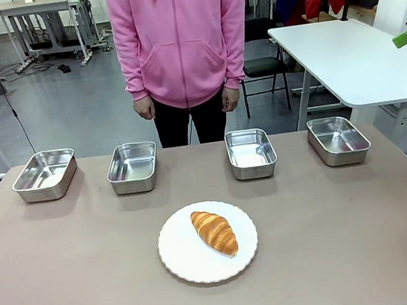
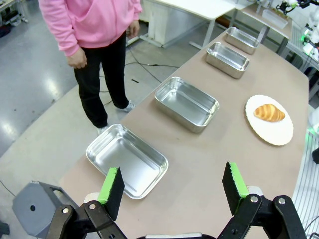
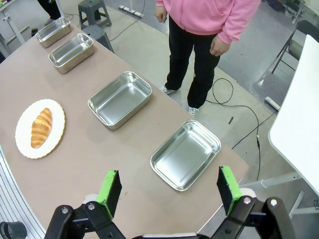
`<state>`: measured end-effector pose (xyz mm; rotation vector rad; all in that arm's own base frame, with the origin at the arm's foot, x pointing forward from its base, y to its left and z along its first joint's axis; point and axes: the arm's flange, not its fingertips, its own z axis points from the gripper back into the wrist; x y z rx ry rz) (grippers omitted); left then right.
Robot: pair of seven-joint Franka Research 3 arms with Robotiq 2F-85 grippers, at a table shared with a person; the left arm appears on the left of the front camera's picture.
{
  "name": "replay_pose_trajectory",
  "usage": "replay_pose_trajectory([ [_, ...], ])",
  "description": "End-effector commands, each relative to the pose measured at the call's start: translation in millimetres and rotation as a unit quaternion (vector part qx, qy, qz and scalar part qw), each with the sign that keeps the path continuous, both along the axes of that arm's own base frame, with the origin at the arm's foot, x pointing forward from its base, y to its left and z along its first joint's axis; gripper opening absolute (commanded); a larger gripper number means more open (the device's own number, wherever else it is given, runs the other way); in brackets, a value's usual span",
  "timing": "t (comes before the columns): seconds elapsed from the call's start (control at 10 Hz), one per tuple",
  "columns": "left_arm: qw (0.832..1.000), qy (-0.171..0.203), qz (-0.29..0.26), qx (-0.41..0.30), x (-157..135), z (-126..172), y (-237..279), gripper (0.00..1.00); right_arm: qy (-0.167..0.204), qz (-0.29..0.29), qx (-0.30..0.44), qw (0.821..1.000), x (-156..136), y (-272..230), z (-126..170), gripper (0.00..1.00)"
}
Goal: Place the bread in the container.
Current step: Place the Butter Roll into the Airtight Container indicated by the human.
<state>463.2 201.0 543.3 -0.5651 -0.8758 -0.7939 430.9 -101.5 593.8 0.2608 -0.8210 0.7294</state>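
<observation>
Brown bench (image 1: 71, 292): golden-brown ridged croissant (image 1: 215, 231) on round white plate (image 1: 185, 265); four shallow steel pans (image 1: 132, 185); grey room floor (image 1: 69, 111). My left pincer (image 2: 172, 172), right pincer (image 3: 168, 173): both released.

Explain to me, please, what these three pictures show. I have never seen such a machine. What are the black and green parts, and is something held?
This is a robot with two arms at a table. The front view looks across the table from between the arms, toward a person in a pink hoodie. The other two pictures come from cameras on the robot's wrists. The black fingers with green pads at the bottom are its hands: the left gripper and the right gripper. Both are open and hold nothing. On the table stand four shallow steel pans in a row, all empty, and a white plate with a croissant on it.
</observation>
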Motion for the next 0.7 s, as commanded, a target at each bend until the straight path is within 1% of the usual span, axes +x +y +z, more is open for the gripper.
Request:
replay_pose_trajectory([
  [0.0,1.000,-0.002,-0.001,-0.002,0.7,0.3,-0.9,1.00,-0.006,0.005,0.007,1.000,1.1,-0.9,0.1,1.00],
  [0.6,1.000,-0.002,-0.001,-0.002,0.7,0.3,-0.9,1.00,-0.006,0.005,0.007,1.000,1.1,-0.9,0.1,1.00],
])
